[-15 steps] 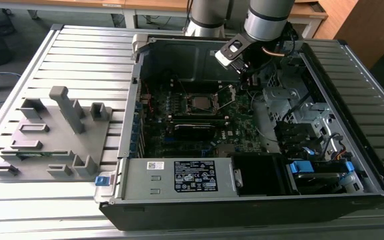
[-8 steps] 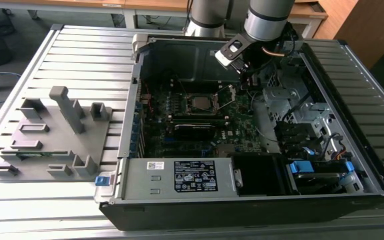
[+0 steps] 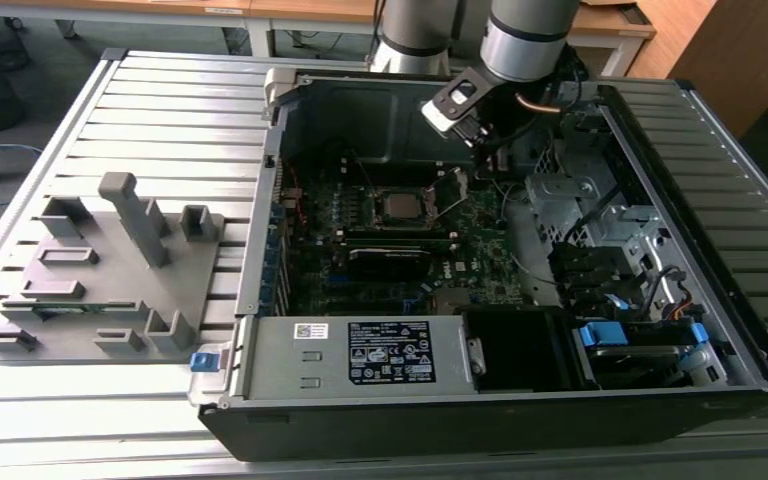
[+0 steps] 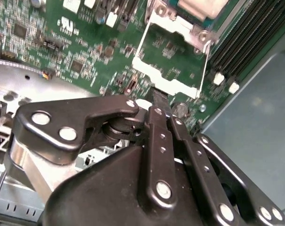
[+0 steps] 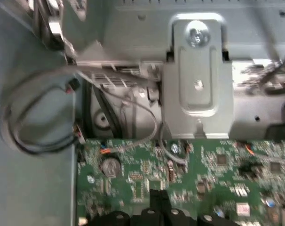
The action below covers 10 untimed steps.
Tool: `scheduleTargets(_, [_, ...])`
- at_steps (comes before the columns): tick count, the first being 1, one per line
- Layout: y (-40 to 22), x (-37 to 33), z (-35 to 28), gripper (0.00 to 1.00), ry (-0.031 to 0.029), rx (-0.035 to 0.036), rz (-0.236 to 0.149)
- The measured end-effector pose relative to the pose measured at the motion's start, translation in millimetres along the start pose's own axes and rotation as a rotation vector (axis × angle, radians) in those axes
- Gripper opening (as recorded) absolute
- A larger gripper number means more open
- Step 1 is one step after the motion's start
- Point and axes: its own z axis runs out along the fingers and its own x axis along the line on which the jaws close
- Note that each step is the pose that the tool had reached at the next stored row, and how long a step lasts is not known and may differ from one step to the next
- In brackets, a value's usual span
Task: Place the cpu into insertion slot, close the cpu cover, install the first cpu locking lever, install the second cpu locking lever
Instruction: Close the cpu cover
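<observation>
Fingers (image 4: 154, 127) of the gripper (image 4: 157, 100) are pressed together, with nothing visible between them; a closed tip probably suits pushing rather than grasping. The tip sits just beside the free edge of the cpu cover (image 4: 175, 23), which is swung open, with board showing through its cut-out. The cpu (image 3: 399, 207) lies seated in the insertion slot (image 3: 375, 208), uncovered. Memory slots (image 4: 250, 42) flank the socket. Loose cables (image 5: 39, 117) and a metal bracket (image 5: 196, 80) crowd the case wall near the arm.
</observation>
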Motion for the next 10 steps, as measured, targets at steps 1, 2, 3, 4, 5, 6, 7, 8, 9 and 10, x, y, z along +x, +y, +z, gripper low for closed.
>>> scheduleTargets(1, [-3.1, -0.1, -0.1, 0.11, 0.0000, -0.0014, 0.000])
scheduleTargets(2, [-6.3, -0.2, -0.2, 0.11, 0.0000, -0.0030, 0.000])
scheduleTargets(3, [-9.8, -0.2, -0.3, 0.11, 0.0000, -0.0049, 0.000])
scheduleTargets(4, [-13.3, -0.3, -0.4, 0.11, 0.0001, -0.0068, 0.000])
scheduleTargets(5, [-16.8, -0.4, -0.5, 0.11, 0.0001, -0.0089, 0.000])
scheduleTargets(6, [-20.8, -0.6, -0.6, 0.11, 0.0001, -0.0115, 0.000])
scheduleTargets(7, [-24.3, -0.7, -0.7, 0.11, 0.0002, -0.0138, 0.000])
scheduleTargets(8, [-27.8, -0.7, -0.8, 0.11, 0.0003, -0.0161, 0.000])
scheduleTargets(9, [-31.4, -0.8, -0.9, 0.11, 0.0004, -0.0185, 0.000])
scheduleTargets(10, [-34.8, -0.9, -0.9, 0.11, 0.0006, -0.0210, 0.000])
